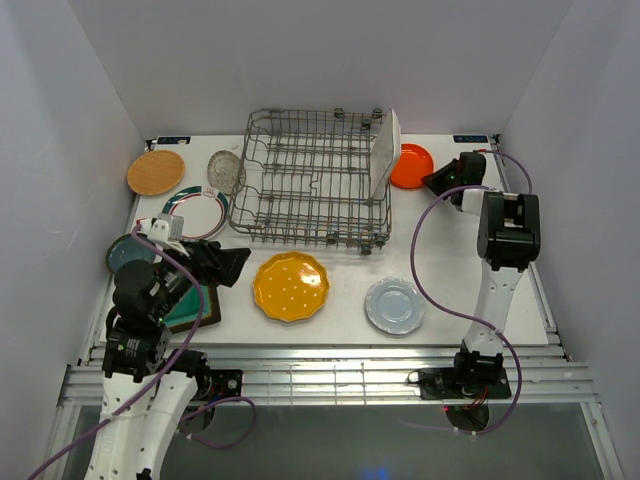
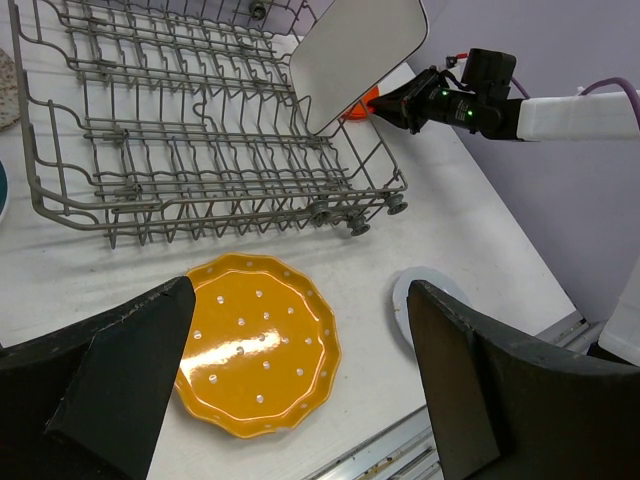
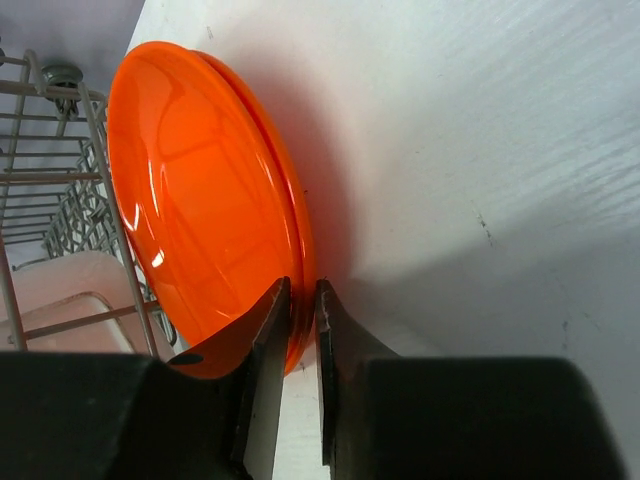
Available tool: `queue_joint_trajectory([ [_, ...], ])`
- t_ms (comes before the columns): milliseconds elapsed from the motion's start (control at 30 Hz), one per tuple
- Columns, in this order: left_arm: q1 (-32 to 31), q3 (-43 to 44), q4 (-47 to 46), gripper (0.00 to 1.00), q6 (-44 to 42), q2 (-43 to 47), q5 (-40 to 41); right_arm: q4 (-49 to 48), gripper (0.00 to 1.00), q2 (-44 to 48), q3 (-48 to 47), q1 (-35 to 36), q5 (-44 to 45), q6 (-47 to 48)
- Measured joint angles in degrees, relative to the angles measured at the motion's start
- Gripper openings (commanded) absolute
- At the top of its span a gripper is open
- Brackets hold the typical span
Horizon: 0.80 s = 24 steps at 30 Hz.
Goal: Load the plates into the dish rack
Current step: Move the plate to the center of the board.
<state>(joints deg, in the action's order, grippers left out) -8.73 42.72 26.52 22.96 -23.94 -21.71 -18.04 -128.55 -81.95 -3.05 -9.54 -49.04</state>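
Observation:
The grey wire dish rack (image 1: 262, 222) stands at the back middle, with a white rectangular plate (image 1: 384, 160) upright at its right end. My right gripper (image 3: 302, 290) is shut on the near rim of the orange-red plate (image 3: 200, 200), which lies on the table just right of the rack (image 3: 60, 200). My left gripper (image 2: 300, 300) hangs wide open and holds nothing, above the yellow scalloped plate (image 2: 255, 345). A pale grey plate (image 1: 394, 305) lies to the right of the yellow one (image 1: 290, 286).
On the left side lie a wooden plate (image 1: 155, 172), a clear glass plate (image 1: 226, 171), a white green-rimmed plate (image 1: 196, 212), a dark teal plate (image 1: 128, 252) and a square teal plate (image 1: 190, 308) partly under my left arm. Walls close in the table.

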Motion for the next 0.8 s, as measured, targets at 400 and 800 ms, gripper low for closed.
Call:
queue_joint_trajectory([
  [400, 0.0, 0.0, 0.0, 0.98, 0.0, 0.6, -0.2, 1.3, 0.17, 9.6, 10.5, -0.5, 1.7, 0.2],
  [800, 0.0, 0.0, 0.0, 0.98, 0.0, 0.8, -0.5, 1.0, 0.15, 25.2, 30.0, -0.7, 3.6, 0.1],
])
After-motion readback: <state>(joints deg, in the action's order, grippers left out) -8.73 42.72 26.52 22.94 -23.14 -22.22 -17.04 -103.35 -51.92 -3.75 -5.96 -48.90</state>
